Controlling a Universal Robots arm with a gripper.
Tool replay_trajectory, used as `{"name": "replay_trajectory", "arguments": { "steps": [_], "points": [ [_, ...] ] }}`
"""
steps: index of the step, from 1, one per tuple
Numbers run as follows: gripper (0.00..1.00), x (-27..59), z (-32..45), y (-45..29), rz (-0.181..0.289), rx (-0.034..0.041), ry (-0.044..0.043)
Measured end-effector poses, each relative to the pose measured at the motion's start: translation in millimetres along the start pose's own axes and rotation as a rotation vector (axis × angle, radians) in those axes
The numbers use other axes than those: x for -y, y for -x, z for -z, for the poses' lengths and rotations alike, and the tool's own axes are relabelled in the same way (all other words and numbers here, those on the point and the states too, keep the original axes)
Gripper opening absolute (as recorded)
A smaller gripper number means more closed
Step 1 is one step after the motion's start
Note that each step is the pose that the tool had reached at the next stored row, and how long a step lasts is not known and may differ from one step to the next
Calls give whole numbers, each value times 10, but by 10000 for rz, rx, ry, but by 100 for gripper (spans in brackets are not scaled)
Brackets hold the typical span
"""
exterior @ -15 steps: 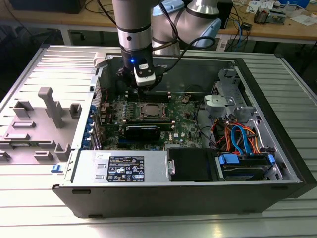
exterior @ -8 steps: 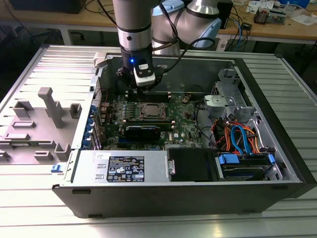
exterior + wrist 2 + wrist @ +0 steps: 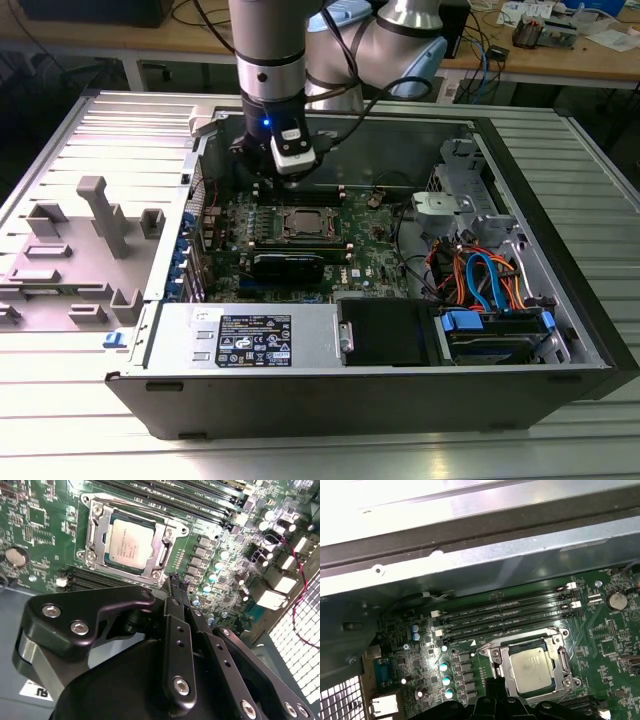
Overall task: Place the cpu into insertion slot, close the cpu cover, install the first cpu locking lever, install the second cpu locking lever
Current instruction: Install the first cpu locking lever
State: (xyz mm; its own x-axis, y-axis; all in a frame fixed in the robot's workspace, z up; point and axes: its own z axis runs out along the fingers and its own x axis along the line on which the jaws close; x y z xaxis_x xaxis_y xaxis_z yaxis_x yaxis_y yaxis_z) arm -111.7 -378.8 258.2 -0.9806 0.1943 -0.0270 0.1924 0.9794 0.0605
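Gripper [image 3: 176, 582] [image 3: 494, 685] [image 3: 291, 178] pinched fully together, nothing between the fingers; just above frame centre in the exterior view, over the far part of the green motherboard [image 3: 375, 245] and just short of the socket. Cpu [image 3: 131, 542] [image 3: 532, 669] seated flat in the insertion slot [image 3: 303, 225] at centre of the exterior view, cpu cover [image 3: 98, 530] lying down around it, silver top showing through the window. Long black memory strips [image 3: 505, 617] alongside the slot, open computer case [image 3: 300, 400] all round; lever positions not clear.
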Motion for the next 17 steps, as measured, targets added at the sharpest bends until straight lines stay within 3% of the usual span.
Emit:
{"name": "replay_trajectory", "arguments": {
  "steps": [4, 10, 13, 15, 17],
  "points": [
    [11, 8, 0, -35, 409, -50, 7],
    [11, 27, -1, -174, 489, -116, 29],
    [11, 24, -4, -243, 483, -212, 28],
    [11, 25, -4, -252, 487, -298, 82],
    [11, 17, -5, -254, 596, -325, 84]
  ]
}}
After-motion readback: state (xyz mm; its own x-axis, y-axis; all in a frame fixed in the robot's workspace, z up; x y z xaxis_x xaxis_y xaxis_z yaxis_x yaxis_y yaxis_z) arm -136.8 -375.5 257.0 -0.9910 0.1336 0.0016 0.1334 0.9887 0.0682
